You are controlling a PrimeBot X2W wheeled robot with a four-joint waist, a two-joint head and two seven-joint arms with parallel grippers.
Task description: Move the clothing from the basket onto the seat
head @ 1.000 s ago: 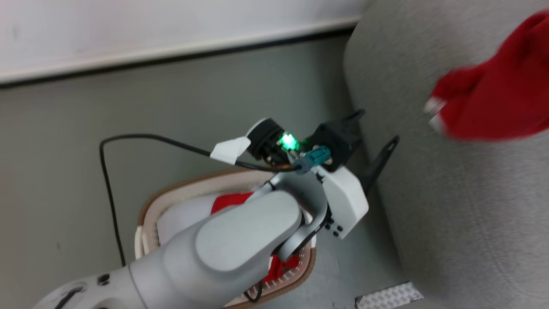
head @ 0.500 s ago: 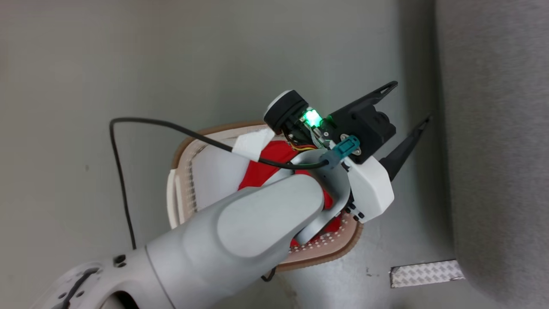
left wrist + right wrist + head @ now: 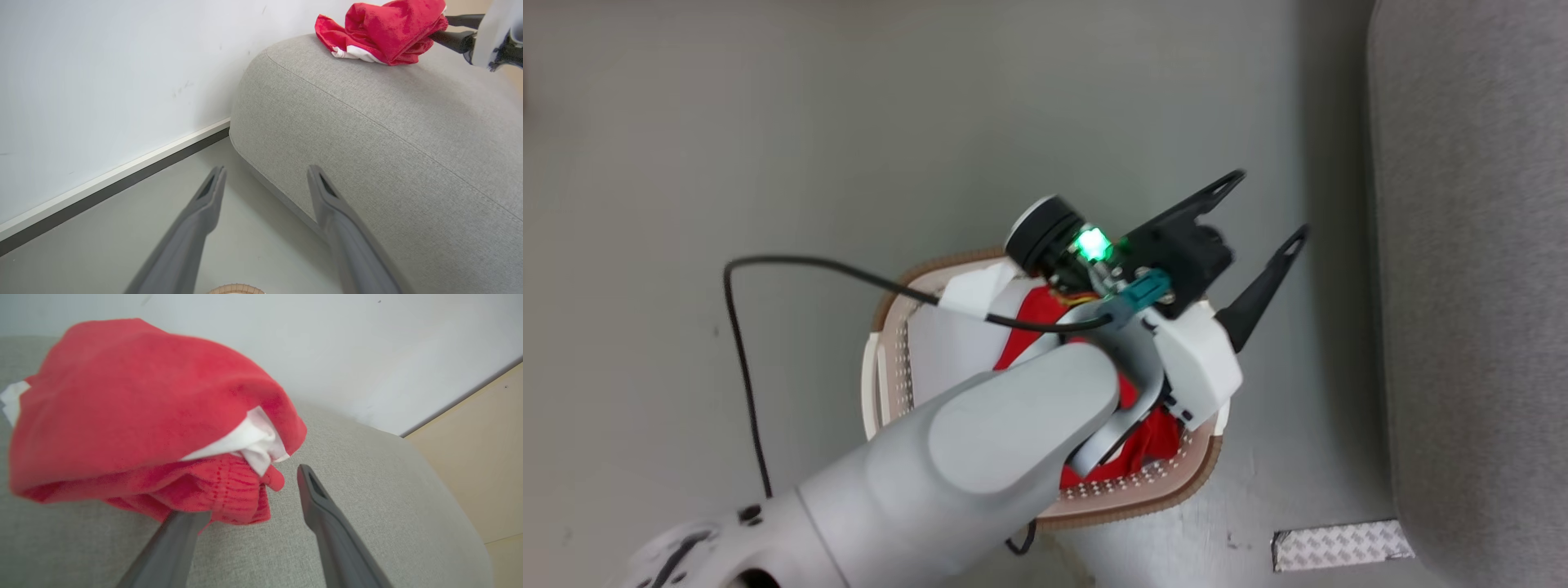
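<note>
The white basket (image 3: pixel 889 384) with a brown rim stands on the floor, holding red clothing (image 3: pixel 1153 437) and a white garment (image 3: pixel 947 351). My left arm crosses above it, and my left gripper (image 3: pixel 1262 211) hangs open and empty between the basket and the grey seat (image 3: pixel 1470 245). In the left wrist view the left gripper (image 3: pixel 265 169) points at the seat's (image 3: pixel 367 122) rounded end. A red garment with white trim (image 3: pixel 380 32) lies on top of the seat. My right gripper (image 3: pixel 257 477) is open right behind that garment (image 3: pixel 135 416), whose hem drapes over the left finger.
A white wall with a dark baseboard (image 3: pixel 114 179) runs behind the seat. A black cable (image 3: pixel 743 343) loops over the grey floor left of the basket. A silver patterned strip (image 3: pixel 1339 545) lies on the floor by the seat's edge. A beige panel (image 3: pixel 482 457) stands beyond the seat.
The head camera has swung from the seat down toward the basket. My right gripper has opened, leaving the red garment lying on the seat. The left gripper stays open above the basket.
</note>
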